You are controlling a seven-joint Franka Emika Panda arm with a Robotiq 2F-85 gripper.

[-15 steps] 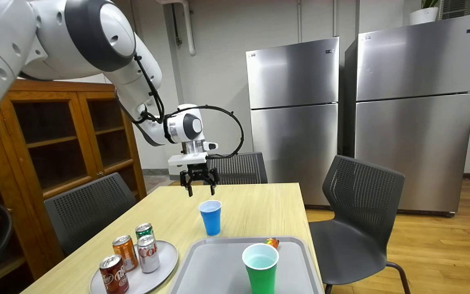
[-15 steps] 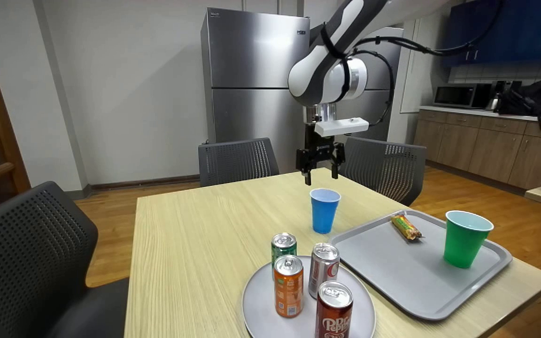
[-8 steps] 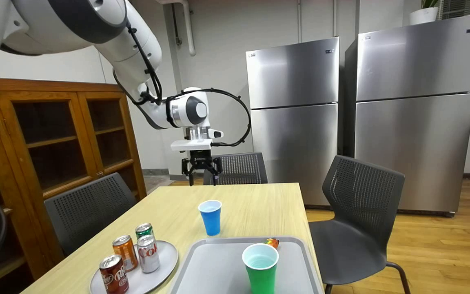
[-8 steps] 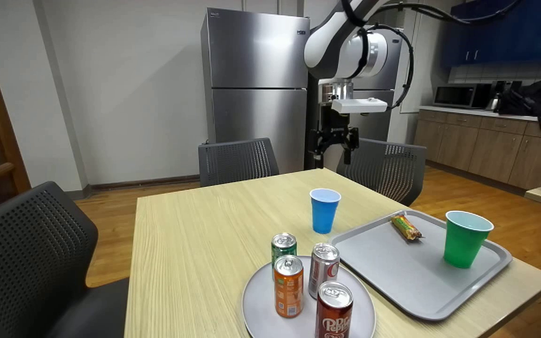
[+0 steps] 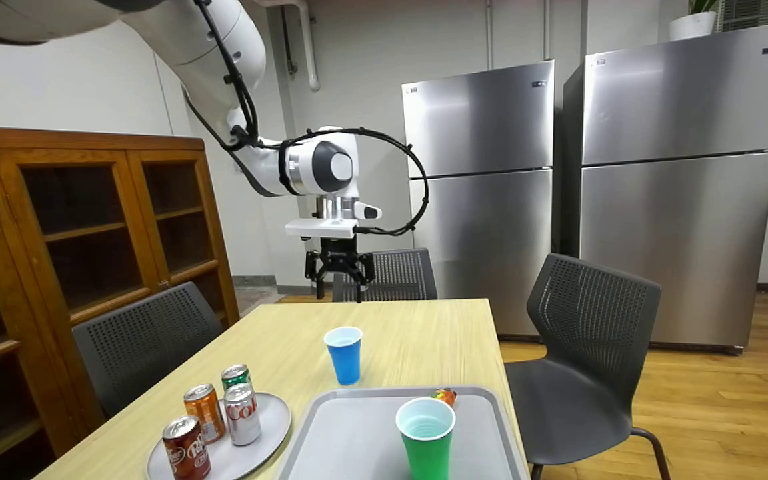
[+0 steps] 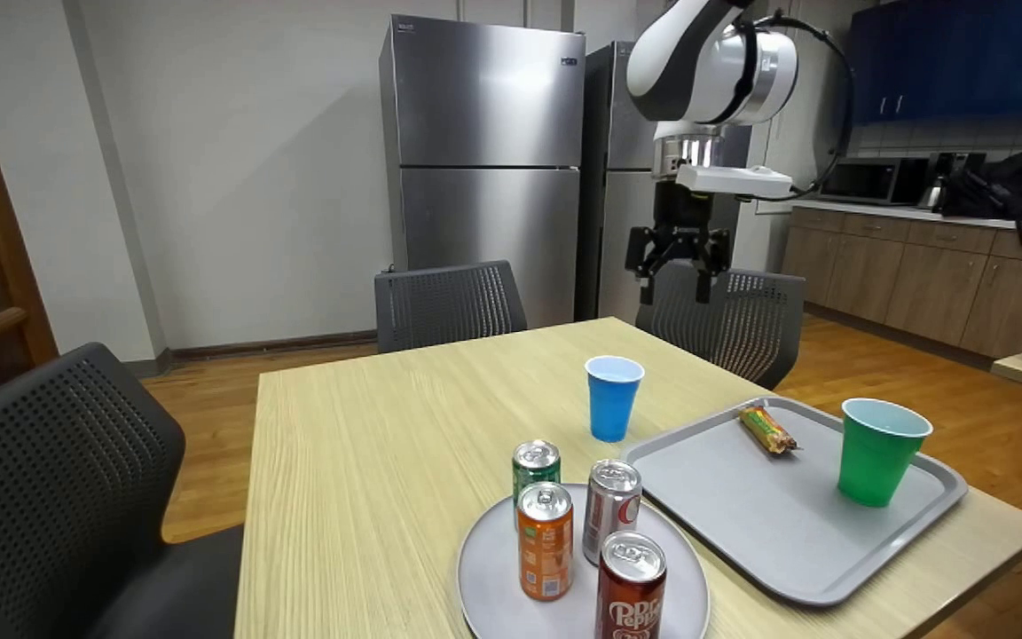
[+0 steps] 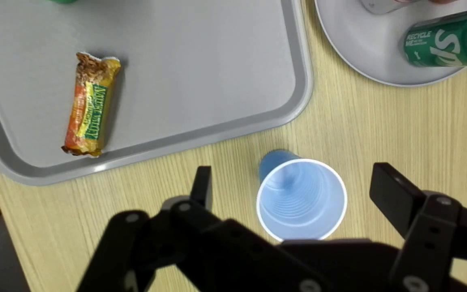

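Below your gripper (image 6: 675,289), its fingers (image 7: 395,198) spread apart, the blue cup (image 7: 302,198) stood upright, between them in the wrist view

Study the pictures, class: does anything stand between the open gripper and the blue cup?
Nothing visible does. The gripper hangs open, higher than the blue cup, which shows between its fingers in the wrist view. The gray tray lies beside the cup, not in between.
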